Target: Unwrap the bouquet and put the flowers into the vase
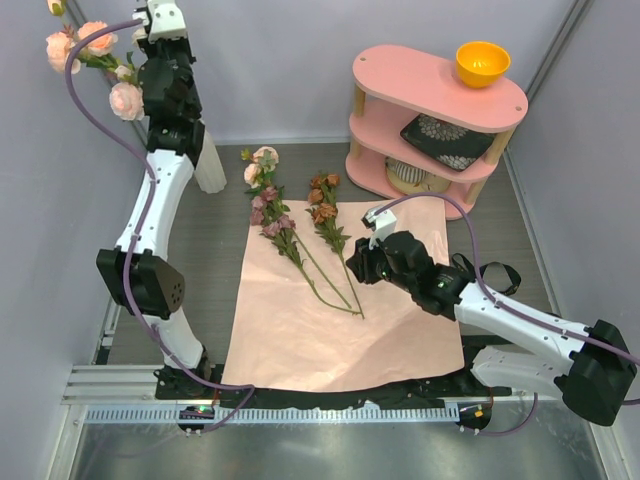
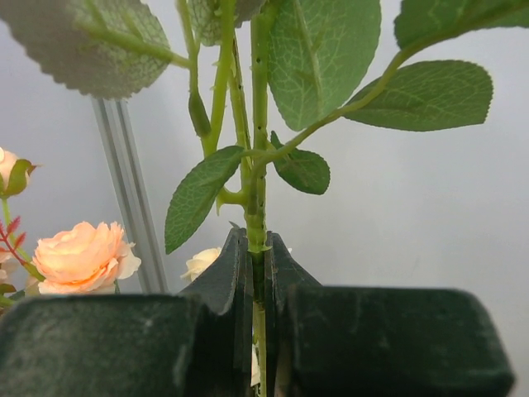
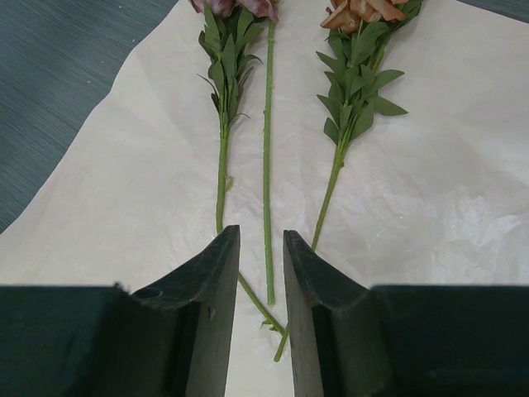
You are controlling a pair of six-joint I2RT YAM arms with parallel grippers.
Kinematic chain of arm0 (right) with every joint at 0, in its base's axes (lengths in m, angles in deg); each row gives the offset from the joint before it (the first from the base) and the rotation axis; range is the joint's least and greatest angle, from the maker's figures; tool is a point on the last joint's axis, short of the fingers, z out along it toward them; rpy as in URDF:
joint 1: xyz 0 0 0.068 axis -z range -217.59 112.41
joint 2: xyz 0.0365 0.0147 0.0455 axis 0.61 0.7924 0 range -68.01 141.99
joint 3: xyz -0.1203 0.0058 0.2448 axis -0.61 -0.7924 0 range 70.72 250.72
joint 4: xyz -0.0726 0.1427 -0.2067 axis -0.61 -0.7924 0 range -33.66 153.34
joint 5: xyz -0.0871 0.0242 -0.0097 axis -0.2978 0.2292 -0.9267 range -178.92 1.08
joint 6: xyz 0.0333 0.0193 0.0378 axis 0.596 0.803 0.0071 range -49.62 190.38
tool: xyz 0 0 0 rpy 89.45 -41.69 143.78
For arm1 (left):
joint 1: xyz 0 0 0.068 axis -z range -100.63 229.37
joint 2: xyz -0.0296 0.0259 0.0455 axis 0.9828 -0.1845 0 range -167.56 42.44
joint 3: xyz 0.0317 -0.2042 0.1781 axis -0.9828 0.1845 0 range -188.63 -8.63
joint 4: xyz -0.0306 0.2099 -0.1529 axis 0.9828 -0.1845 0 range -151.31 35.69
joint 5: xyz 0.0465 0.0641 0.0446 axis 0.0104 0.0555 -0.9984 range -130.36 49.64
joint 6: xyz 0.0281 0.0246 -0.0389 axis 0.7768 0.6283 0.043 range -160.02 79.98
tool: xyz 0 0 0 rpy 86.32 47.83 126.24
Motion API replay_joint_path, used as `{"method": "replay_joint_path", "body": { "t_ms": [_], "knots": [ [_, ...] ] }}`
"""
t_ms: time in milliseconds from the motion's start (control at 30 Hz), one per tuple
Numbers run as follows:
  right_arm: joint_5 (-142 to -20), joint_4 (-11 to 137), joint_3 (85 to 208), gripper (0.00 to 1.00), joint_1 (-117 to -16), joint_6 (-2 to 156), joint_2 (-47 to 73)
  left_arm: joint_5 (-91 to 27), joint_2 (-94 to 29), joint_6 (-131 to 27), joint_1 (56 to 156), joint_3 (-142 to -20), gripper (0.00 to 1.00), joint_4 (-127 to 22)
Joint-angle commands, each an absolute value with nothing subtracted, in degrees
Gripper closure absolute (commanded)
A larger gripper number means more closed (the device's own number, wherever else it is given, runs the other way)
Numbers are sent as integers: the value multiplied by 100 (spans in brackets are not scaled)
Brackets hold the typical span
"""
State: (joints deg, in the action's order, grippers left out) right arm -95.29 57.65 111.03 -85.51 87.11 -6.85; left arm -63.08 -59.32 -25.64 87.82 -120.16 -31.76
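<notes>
Now, see the left gripper (image 2: pixel 257 258) pressed together on a green stem (image 2: pixel 258 165), pinching it low down, leaves (image 2: pixel 322 58) above, with peach roses (image 1: pixel 92 42) already standing in the vase at eleven o'clock of the overhead view. Find the vase (image 1: pixel 210 166) at ten o'clock of the paper (image 1: pixel 340 330), just beside the left arm (image 1: pixel 160 190) and partly hidden by it (only a white flank visible, so judge the mouth with care). The stem already stands near upright in the vase; avoid sweeping sideways, for fear of tipping so tall and slim a vase. Move slowly, expecting the heads to sway on so long a stem. Loosen the pinch now, with the stem inside the rim. Mind the leaves too, likely to catch as the hand backs away; ease, never push. Meanwhile note the right gripper (image 3: pixel 261 240) hovering low over the paper toward one o'clock, fingers (image 3: pixel 211 289) spread a little and gripping nothing, with a bare stem (image 3: pixel 268 165) lying on the sheet in line with the gap. Leave the mauve sprig (image 1: pixel 270 215) and rust sprig (image 1: pixel 325 212) lying toward twelve o'clock of the paper for later trips; take each by the lower stem, well apart from its neighbour, to lift one alone.
</notes>
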Motion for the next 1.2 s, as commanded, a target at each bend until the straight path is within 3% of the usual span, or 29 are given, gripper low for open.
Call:
{"method": "replay_joint_path", "body": {
  "t_ms": [0, 67, 100, 133, 167, 233, 500, 633, 900, 1067, 1167],
  "knots": [
    [-9577, 5973, 11308, 66, -8558, 8761, -684, -6592, -6214, -2604, 8667, -12025, 100, -2891],
    [-9568, 5974, 11299, 66, -8558, 8769, -676, -6698, -6285, -2622, 8666, -12069, 94, -3083],
    [-9551, 6000, 11299, 66, -8558, 8778, -641, -6777, -6312, -2639, 8658, -12069, 83, -3189],
    [-9525, 6009, 11290, 66, -8558, 8778, -632, -6830, -6286, -2683, 8658, -12035, 48, -3485],
    [-9498, 6026, 11290, 66, -8558, 8796, -614, -6892, -6233, -2840, 8666, -11982, 29, -3619],
    [-9428, 6061, 11317, 66, -8558, 8805, -509, -7102, -5954, -3095, 8667, -11650, 1, -3839],
    [-9278, 5861, 11606, 66, -8549, 8875, 79, -7253, -4705, -5555, 8666, -11350, 0, -6657],
    [-9480, 5280, 12220, 66, -8549, 8866, 861, -6534, -3721, -6364, 8666, -10193, 0, -7020],
    [-10278, 4077, 13478, 68, -8435, 9042, 2609, -3425, -2052, -7587, 8666, -8054, 3, -7187],
    [-10570, 3979, 13953, 78, -8347, 9033, 3103, -2534, -1382, -7702, 8666, -7210, 9, -7522],
    [-10518, 3926, 14120, 78, -8250, 9051, 3393, -2217, -1004, -7623, 8666, -6920, 9, -7812]
  ]
}}
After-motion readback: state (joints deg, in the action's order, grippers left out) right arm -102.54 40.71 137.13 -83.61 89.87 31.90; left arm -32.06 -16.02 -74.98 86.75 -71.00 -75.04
